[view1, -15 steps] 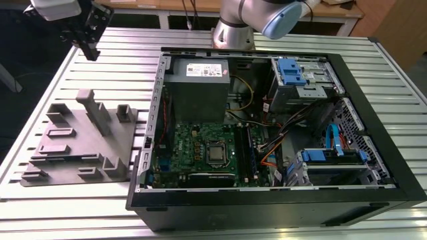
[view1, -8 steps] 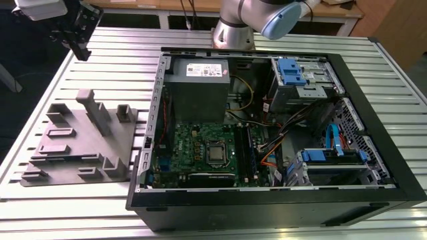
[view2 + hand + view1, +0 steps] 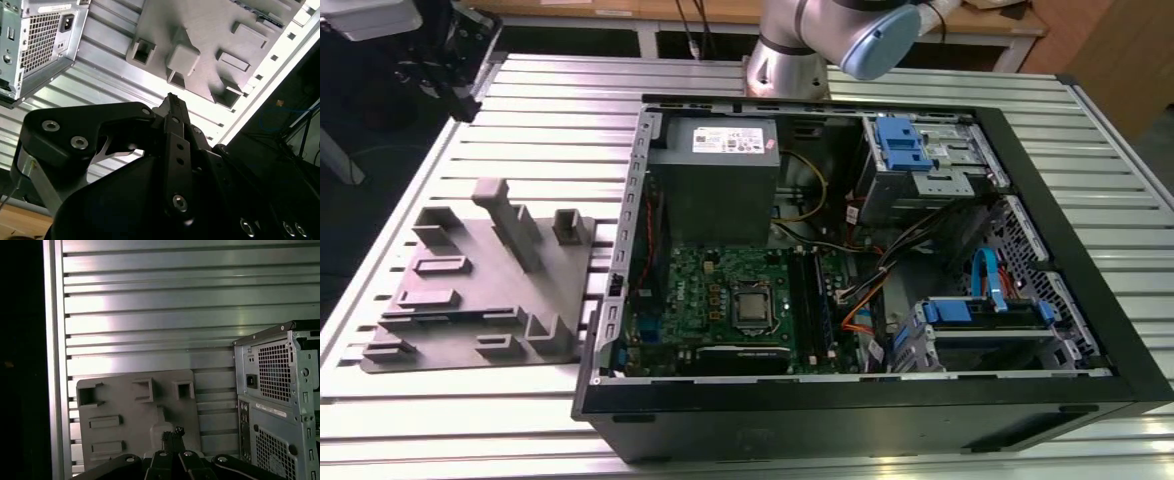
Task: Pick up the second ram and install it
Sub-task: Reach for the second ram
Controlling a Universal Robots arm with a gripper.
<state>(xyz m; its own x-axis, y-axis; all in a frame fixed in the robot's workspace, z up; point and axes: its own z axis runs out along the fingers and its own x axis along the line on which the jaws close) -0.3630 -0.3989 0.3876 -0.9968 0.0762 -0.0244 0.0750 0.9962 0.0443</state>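
While the gripper (image 3: 170, 102) hangs high over the slatted table (image 3: 547, 110), near its far corner on the exterior view's left, its jaws are pressed together with nothing between them. Both wrist views show the tips meeting.

Holder block (image 3: 135, 420): lies below the jaws, a little ahead of the tips. A dark memory stick stands in its long slot, seen in the exterior and second wrist views.

Second ram: not identified with certainty. Our likelier candidate is the dark stick in the holder's long slot; the other is a dark bluish strip (image 3: 817, 300) standing in the slot bank on the motherboard (image 3: 714, 290), just beside the processor socket on the exterior view's right. We cannot tell whether it is the first stick or the second, nor whether it is fully seated.

Key relation: the strip is well apart from the jaws, inside the computer case (image 3: 1107, 330), which sits to the exterior view's right of the holder block. Its long axis runs from the power supply (image 3: 714, 190) end toward the case's near wall, parallel to the slots.

Arm pose: the base stands at the table's far edge behind the case. The blue-capped elbow (image 3: 881, 40) is above the drive cage, and the wrist is aimed down at the holder block.

Judgement: with empty jaws and a stick still in the holder, the second ram is likely not in yet.
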